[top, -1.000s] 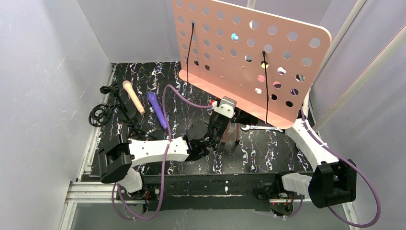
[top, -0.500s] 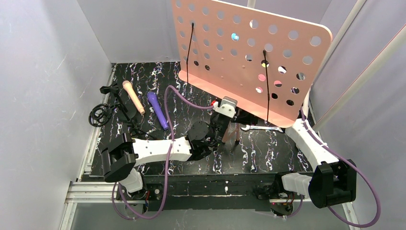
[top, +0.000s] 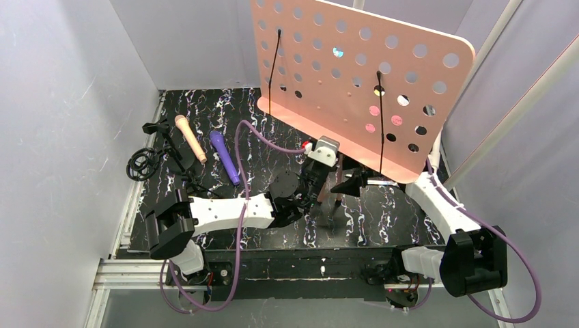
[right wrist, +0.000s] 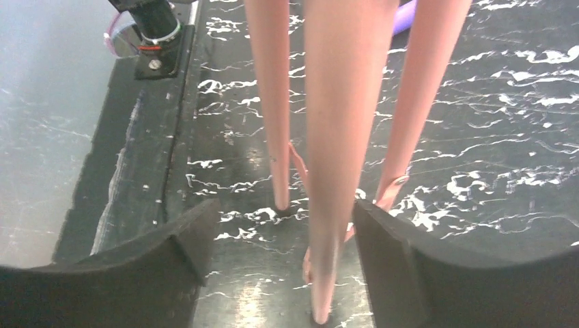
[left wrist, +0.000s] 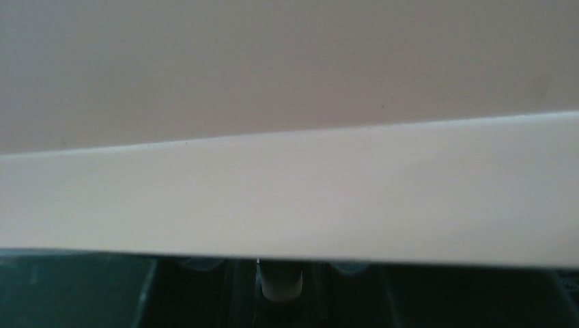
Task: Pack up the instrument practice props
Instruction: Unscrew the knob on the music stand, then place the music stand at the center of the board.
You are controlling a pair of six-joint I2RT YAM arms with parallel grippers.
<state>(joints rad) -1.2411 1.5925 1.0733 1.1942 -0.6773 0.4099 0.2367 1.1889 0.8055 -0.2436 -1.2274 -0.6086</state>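
Wrist cams aren't giving much away here
Left wrist view is just one pale blurry slab over a dark strip, so no telling if the left gripper (top: 319,179), tucked under the music rest (top: 341,89), is open or closed. From above, that panel runs off the top edge and hides the table behind it. In the right wrist view the tripod legs (right wrist: 334,137) get chopped off up top, and the right gripper (right wrist: 283,208) fingers are soft and clipped at the bottom
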